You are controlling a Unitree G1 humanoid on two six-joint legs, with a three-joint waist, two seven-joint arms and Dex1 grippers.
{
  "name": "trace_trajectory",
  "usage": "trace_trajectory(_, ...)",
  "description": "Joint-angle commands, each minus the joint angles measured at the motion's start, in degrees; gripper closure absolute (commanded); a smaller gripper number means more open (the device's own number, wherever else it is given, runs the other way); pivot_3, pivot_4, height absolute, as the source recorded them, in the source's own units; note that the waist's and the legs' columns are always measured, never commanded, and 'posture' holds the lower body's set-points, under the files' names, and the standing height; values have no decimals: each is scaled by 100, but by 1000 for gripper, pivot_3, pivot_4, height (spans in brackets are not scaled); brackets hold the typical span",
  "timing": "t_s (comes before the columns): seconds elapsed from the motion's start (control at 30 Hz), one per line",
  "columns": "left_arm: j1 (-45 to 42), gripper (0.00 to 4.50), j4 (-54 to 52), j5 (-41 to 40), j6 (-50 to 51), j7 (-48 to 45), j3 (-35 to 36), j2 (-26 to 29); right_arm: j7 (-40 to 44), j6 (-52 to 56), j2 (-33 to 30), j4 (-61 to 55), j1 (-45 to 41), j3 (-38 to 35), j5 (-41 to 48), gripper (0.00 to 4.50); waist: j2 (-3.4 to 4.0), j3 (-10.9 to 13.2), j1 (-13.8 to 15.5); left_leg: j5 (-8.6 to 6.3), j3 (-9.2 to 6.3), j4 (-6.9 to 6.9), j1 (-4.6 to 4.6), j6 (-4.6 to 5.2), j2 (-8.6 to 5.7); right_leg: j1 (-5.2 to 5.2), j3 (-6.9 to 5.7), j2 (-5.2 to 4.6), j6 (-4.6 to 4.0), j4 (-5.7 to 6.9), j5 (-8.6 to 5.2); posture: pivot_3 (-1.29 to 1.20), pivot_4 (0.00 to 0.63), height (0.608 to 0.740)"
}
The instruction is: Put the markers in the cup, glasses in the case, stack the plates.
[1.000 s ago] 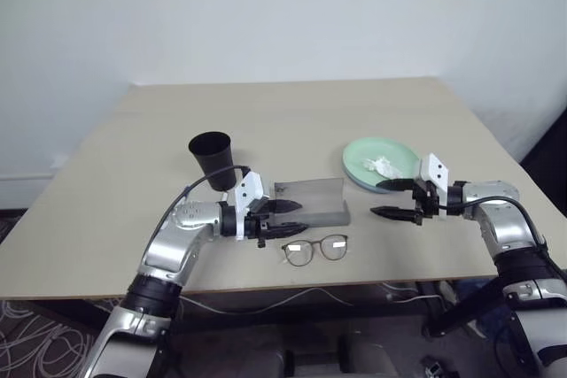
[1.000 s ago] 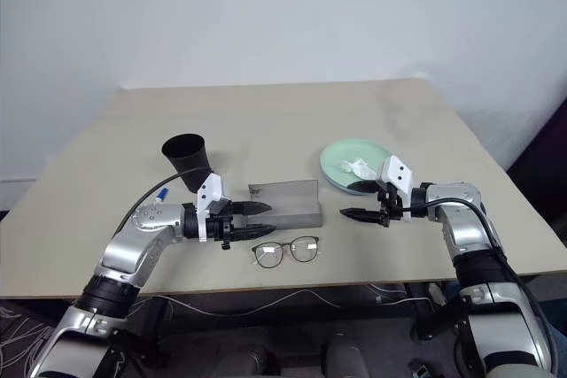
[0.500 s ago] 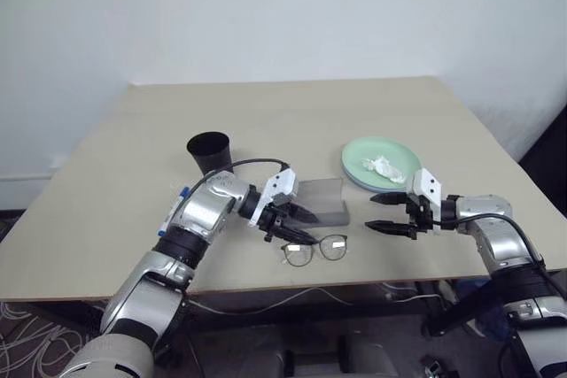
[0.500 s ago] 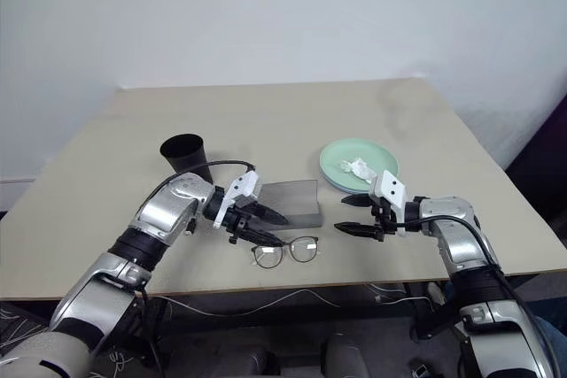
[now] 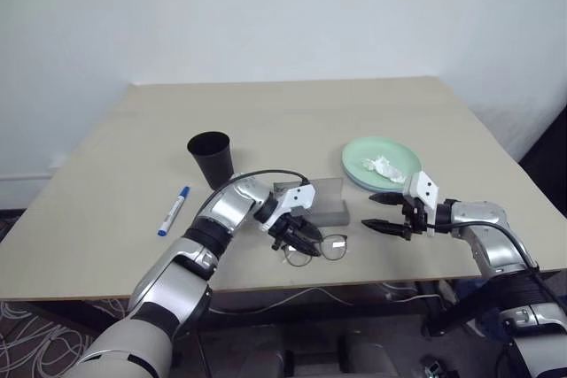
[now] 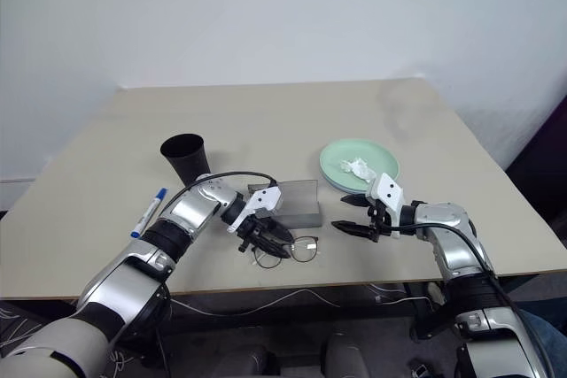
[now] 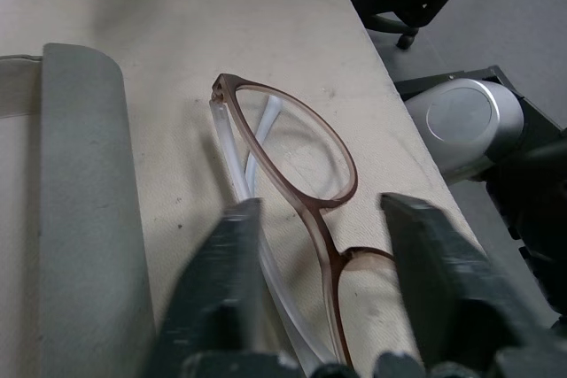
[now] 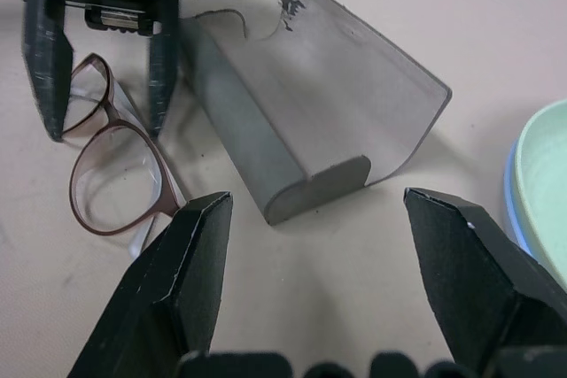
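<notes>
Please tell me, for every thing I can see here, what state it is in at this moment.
glasses: flat on the table, arms folded, not yet in the case
case: lid open, nothing inside
cup: upright
marker: lying on the table, cap on
plates: stacked, tissue on top
left gripper: open, straddling the glasses
right gripper: open, holding nothing

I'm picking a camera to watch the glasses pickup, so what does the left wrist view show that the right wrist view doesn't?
The left wrist view adds the floor past the pale wooden table edge. The right wrist view adds the raised lid of the flat grey hinged case, the rim of the stacked round mint green and light blue plates, and the open right gripper. Both share the thin brown-rimmed glasses beside the case, with the open left gripper straddling the frame.
</notes>
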Motion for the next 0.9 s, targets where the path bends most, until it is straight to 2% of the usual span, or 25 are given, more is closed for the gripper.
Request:
trace_trajectory(0.03,-224,3913,10,87,-142,-65,104,-8,-89,-58,17,-281,-52,-110,98,1122,0,0,1,0,1,0,1,0,0,0,0,0,0,0,0,0,0,740)
trace_trajectory(0.1,-232,4486,28,125,-176,-55,101,-7,-110,-62,22,-276,-51,-106,96,1122,0,-1,3,0,-1,2,2,0,1,4,-1,0,0,0,0,0,0,740)
trace_trajectory(0.37,-193,4486,-179,6,-126,-93,202,16,-194,-123,65,-162,-148,-72,45,1122,1,-1,5,5,1,22,4,7,2,14,0,0,2,1,1,0,0,740)
trace_trajectory(0.7,-331,4486,-1104,-793,678,-266,967,239,-244,-269,64,131,-298,-77,-22,1122,0,0,0,1,1,14,-2,9,3,3,1,0,12,1,7,0,0,740)
trace_trajectory(0.8,-531,4486,-944,-795,569,-24,1195,253,-229,-295,64,166,-317,-71,-33,1122,0,0,1,1,-1,12,-2,8,2,3,0,0,12,1,7,0,0,740)
trace_trajectory(0.9,-882,4486,-250,-402,-82,597,1254,270,-204,-282,69,168,-342,-67,-12,1122,-1,0,4,2,-2,13,-1,9,1,4,0,0,12,0,7,0,0,740)
